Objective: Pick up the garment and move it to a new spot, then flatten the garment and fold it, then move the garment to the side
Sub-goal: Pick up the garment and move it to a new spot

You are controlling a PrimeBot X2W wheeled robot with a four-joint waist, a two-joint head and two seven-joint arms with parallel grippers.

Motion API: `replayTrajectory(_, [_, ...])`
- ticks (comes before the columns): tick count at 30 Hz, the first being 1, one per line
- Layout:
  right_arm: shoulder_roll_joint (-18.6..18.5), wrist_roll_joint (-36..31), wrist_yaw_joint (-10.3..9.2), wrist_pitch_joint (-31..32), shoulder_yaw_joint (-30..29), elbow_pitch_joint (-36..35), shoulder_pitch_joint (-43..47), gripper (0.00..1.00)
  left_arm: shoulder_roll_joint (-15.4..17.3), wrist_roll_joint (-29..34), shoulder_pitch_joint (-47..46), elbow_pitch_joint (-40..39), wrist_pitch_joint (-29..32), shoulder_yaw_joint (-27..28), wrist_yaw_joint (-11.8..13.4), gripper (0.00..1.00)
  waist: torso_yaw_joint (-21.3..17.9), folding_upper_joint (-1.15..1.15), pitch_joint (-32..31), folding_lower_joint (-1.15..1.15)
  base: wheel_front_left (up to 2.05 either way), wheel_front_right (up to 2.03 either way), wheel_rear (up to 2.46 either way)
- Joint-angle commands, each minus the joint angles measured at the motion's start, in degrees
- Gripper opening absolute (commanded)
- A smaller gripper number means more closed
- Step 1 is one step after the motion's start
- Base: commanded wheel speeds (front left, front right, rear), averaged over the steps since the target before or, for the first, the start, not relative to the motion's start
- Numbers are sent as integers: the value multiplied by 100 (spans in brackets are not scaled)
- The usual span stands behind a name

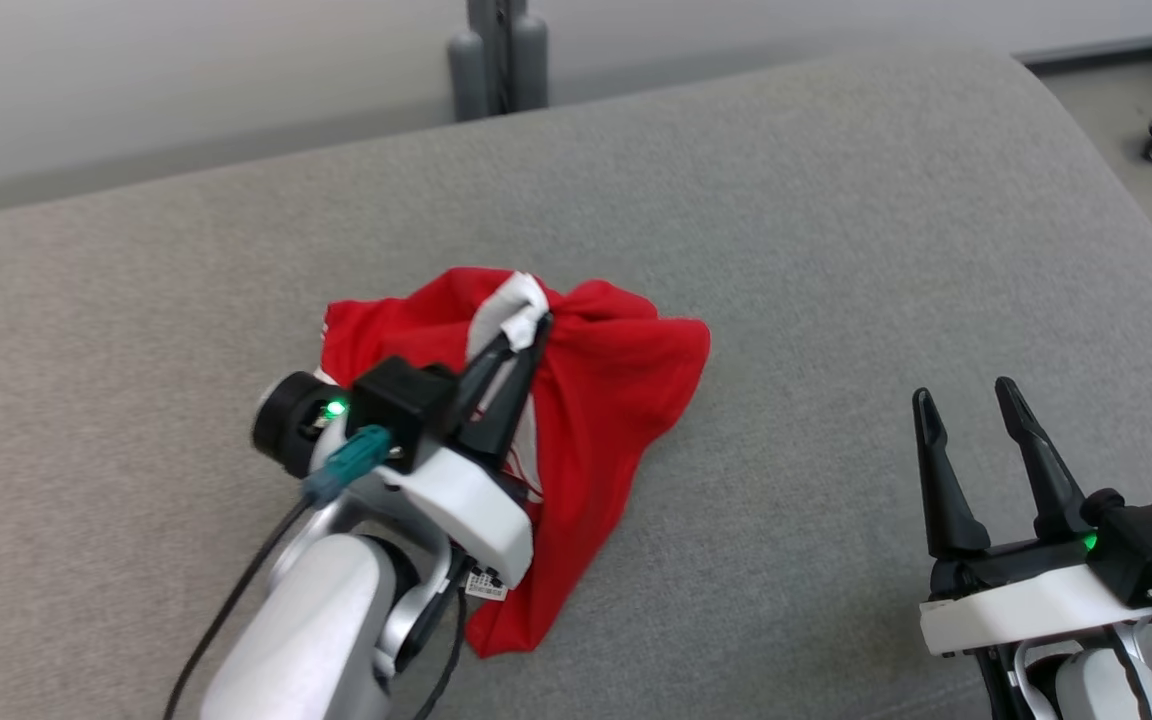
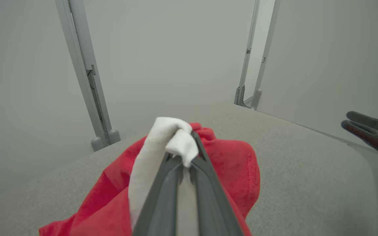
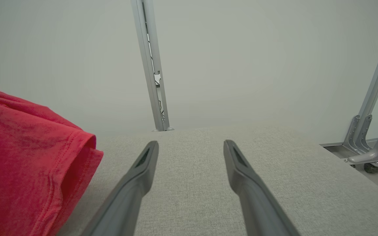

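Pinching the white trim (image 1: pixel 521 298) of a red shirt (image 1: pixel 616 400) at the centre of the head view, the left gripper (image 1: pixel 534 330) holds it bunched above the grey cloth-covered table (image 1: pixel 836 200), the lower hem (image 1: pixel 501 640) trailing on the fabric toward the bottom of the frame. The right gripper (image 1: pixel 964 392) hovers at lower right, fingers spread wide with nothing between them, well apart from the shirt. Moving it well likely means lifting until the hem clears, travelling slowly so the thin pinch holds.
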Motion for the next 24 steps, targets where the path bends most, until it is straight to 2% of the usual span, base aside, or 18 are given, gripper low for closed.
replayTrajectory(1, [-15,77,3,-30,-46,-46,-42,100,-19,31,-203,273,30,-126,-88,0,-313,0,406,0,0,0,0])
replayTrajectory(7, [-17,168,2,-31,-76,-116,-136,100,-154,-38,-476,1097,-47,-572,-283,1,-338,0,666,0,0,0,0])
replayTrajectory(8, [-17,181,2,-31,-74,-115,-144,100,-166,-13,-496,1202,-35,-670,-309,40,-315,0,678,0,0,0,0])
replayTrajectory(9, [-17,179,2,-31,-78,-117,-158,100,-168,31,-516,1298,-24,-757,-321,100,-281,0,682,0,0,0,0])
replayTrajectory(13, [-20,155,2,-31,-50,-84,-208,100,-209,56,-485,1492,-301,-900,-334,100,-120,0,603,0,0,0,0])
replayTrajectory(19, [-19,71,2,-31,-71,-37,-131,100,-158,-33,-191,1450,-736,-790,-168,100,164,0,354,0,0,0,0])
replayTrajectory(24, [-20,-11,2,-32,-91,15,-53,100,35,-164,135,1279,-1088,-372,238,100,492,0,127,0,0,0,0])
